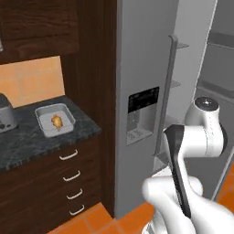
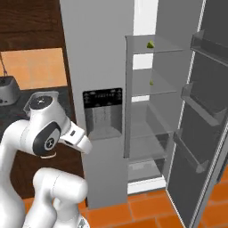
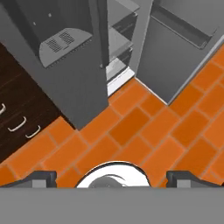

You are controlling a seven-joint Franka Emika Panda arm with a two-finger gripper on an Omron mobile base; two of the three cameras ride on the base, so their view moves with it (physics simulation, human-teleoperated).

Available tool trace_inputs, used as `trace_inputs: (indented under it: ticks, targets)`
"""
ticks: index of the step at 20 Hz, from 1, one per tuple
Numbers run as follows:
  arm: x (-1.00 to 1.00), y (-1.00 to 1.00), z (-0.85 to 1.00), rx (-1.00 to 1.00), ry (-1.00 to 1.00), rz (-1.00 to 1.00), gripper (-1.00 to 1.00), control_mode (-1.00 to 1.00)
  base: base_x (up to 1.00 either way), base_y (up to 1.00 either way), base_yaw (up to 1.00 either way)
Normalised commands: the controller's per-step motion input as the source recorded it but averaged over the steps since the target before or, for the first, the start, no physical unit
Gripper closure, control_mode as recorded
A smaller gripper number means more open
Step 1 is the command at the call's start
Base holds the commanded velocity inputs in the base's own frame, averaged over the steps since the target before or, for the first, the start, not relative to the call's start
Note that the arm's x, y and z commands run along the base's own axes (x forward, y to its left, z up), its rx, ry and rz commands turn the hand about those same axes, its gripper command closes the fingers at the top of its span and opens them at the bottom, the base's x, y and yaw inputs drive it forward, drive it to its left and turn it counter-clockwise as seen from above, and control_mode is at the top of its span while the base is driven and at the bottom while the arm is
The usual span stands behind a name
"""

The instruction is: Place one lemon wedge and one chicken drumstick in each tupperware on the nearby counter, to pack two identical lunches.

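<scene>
A light-grey tupperware (image 1: 44,124) sits on the black speckled counter (image 1: 27,144) at the left, with an orange-brown chicken drumstick (image 1: 57,121) lying inside it. Inside the open fridge, one small yellow-green lemon wedge (image 2: 151,44) rests on the top glass shelf and another lemon wedge (image 2: 151,82) on the shelf below. My gripper (image 3: 113,178) points down at the orange tiled floor in front of the fridge. Its dark fingertips (image 3: 43,177) stand wide apart and open, with nothing between them, far from the counter and the shelves.
The tall grey fridge (image 1: 141,91) stands to the right of the counter; its right door (image 2: 200,133) hangs open with shelf bins. A steel toaster (image 1: 4,114) sits left of the tupperware. Dark wooden drawers (image 1: 68,176) run under the counter.
</scene>
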Motion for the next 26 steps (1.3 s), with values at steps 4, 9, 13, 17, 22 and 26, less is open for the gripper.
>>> trace_inputs:
  ticks: [4, 9, 13, 17, 22, 26]
  targets:
    - [0.0, 0.0, 0.0, 0.0, 0.0, 0.0, -1.0, 1.0, 0.71, -0.71, 0.0]
    - [0.0, 0.0, 0.0, 0.0, 0.0, 0.0, -1.0, 1.0, 0.77, -0.25, 0.1]
    - [0.0, 0.0, 0.0, 0.0, 0.0, 0.0, -1.0, 1.0, 0.59, -0.5, 0.24]
    - [0.0, 0.0, 0.0, 0.0, 0.0, 0.0, -1.0, 1.0, 0.42, -0.46, 0.23]
    - [0.0, 0.0, 0.0, 0.0, 0.0, 0.0, -1.0, 1.0, 0.49, -0.38, 0.28]
    - [0.0, 0.0, 0.0, 0.0, 0.0, 0.0, -1.0, 1.0, 0.47, -0.36, 0.29]
